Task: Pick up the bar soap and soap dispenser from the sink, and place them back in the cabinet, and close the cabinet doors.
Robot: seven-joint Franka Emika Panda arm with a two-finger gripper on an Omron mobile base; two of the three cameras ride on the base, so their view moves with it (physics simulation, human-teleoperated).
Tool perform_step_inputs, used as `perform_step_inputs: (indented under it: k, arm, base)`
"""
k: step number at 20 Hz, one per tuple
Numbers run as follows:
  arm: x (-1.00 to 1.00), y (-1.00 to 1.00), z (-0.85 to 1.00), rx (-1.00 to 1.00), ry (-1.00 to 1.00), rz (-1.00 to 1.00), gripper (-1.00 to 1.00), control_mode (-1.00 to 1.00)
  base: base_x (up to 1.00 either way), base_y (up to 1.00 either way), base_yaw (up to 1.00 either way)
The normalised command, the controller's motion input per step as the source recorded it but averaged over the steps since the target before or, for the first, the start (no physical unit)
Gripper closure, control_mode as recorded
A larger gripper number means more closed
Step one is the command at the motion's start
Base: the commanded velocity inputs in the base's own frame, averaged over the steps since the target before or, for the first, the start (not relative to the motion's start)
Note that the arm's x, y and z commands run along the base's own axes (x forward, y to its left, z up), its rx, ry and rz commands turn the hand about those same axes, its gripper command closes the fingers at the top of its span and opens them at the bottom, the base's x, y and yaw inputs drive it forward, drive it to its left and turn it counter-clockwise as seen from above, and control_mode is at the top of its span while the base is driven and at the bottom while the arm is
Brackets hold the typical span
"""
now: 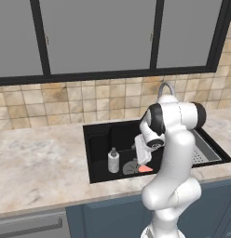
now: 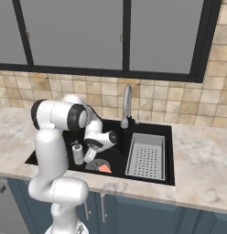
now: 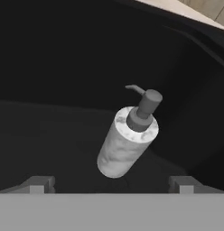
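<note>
The arm bends down into the black sink (image 1: 96, 139), its claw (image 3: 111, 185) hanging inside the basin just beside the soap dispenser (image 1: 113, 161). In the hand view the two fingertips (image 3: 39, 184) stand wide apart at the bottom edge, nothing between them, and the dispenser's marbled white body sits a little ahead of them, its dark pump top pointing up and away. The bottle stands upright on the sink floor toward the left of the basin. The bar soap (image 1: 145, 169), salmon pink, lies flat on the sink floor near the front wall, right next to the round grey drain (image 1: 130, 167). The grey perforated tray (image 2: 146, 155) fills the right part of the sink, with the curved silver faucet (image 2: 127, 107) rising behind it from the counter (image 1: 38, 162). Grey window panes (image 1: 98, 32) sit above the tiled wall.
</note>
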Motion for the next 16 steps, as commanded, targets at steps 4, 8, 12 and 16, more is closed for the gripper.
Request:
perform_step_inputs:
  k: [4, 8, 12, 16]
  arm:
    - [0.38, 0.05, -0.32, 0.00, 0.00, 0.07, -1.00, -1.00]
    - [0.28, 0.10, -0.23, 0.00, 0.00, 0.06, -1.00, -1.00]
    - [0.22, 0.19, -0.16, 0.00, 0.00, 0.04, -1.00, -1.00]
    - [0.21, 0.17, -0.12, 0.00, 0.00, 0.03, -1.00, -1.00]
  base:
    - [0.00, 0.00, 0.00]
    - [0.00, 0.00, 0.00]
    - [0.00, 0.00, 0.00]
    - [0.00, 0.00, 0.00]
